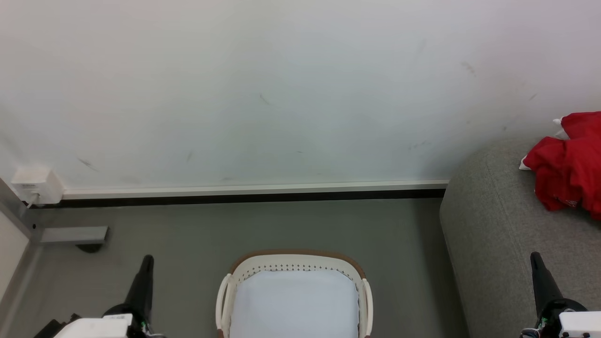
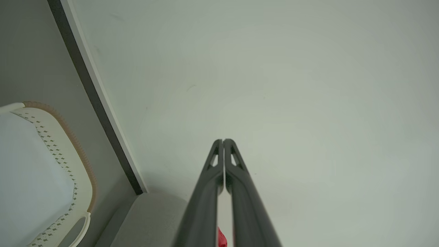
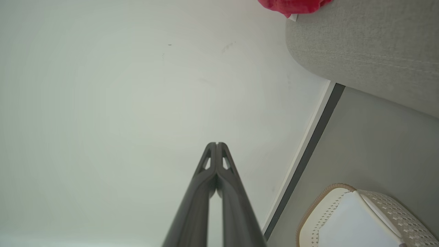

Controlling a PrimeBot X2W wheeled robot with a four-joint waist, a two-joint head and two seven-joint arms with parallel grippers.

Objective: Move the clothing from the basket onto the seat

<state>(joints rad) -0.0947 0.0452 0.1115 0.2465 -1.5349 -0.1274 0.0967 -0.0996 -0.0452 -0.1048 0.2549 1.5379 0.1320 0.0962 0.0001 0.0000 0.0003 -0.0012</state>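
The red jersey (image 1: 568,164) lies crumpled on the grey sofa (image 1: 497,244) at the right edge of the head view, with white trim showing at its left. The right wrist view catches the jersey (image 3: 293,5) at its top, on the sofa (image 3: 360,48). The cream-white basket (image 1: 225,286) stands on the floor at bottom centre and holds just its pale bluish-white liner (image 1: 293,305). My left gripper (image 1: 147,259) is shut and empty at the lower left, beside the basket. My right gripper (image 1: 535,257) is shut and empty at the lower right, over the sofa's front edge.
A white wall (image 1: 281,94) with a white and black skirting (image 1: 253,192) runs behind the basket. A white socket box (image 1: 37,185) sits at the left, above a grey bracket (image 1: 73,234). Grey floor (image 1: 399,244) separates the basket from the sofa.
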